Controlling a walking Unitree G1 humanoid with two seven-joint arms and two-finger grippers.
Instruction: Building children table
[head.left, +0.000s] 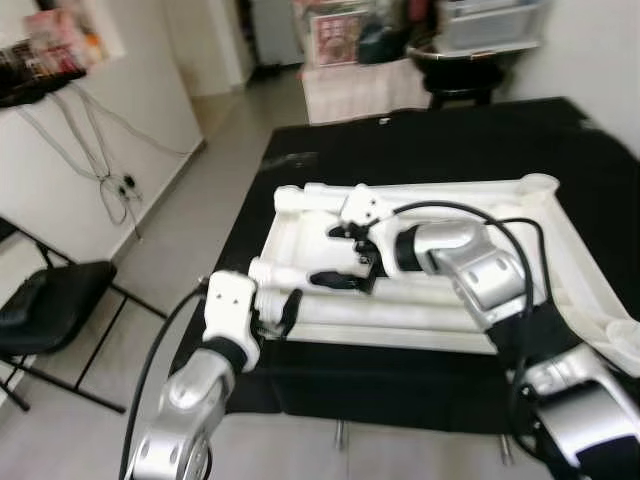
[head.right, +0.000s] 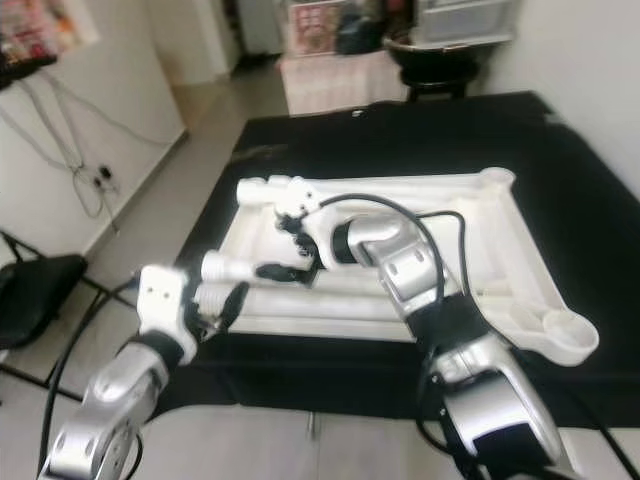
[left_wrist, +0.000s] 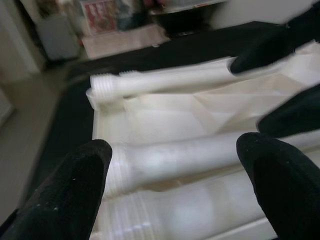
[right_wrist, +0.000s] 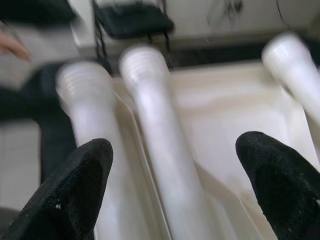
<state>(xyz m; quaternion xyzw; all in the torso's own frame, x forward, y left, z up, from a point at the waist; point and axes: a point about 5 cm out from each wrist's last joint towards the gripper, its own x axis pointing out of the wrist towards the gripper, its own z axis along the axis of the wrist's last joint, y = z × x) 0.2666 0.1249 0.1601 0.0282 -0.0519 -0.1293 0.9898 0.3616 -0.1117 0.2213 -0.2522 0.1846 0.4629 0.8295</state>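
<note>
A white plastic tabletop (head.left: 590, 270) lies upside down on a black-covered table (head.left: 450, 140). Four white legs with threaded ends lie inside it: two along the far rim (head.left: 440, 190), one in the middle (left_wrist: 190, 157) and one by the near rim (head.left: 420, 312). My right gripper (head.left: 342, 256) hangs open over the left part of the tabletop, its fingers either side of the middle leg (right_wrist: 160, 140) without touching it. At the near-left corner my left gripper (head.left: 285, 315) is open too, pointing at the threaded ends of the near legs (left_wrist: 175, 210).
A black folding chair (head.left: 50, 300) stands on the floor to the left, below cables (head.left: 110, 180) on the wall. Behind the table are a dark round stool (head.left: 460, 75) and storage boxes (head.left: 490, 25). The tabletop's near-right corner socket (head.right: 560, 335) overhangs the table edge.
</note>
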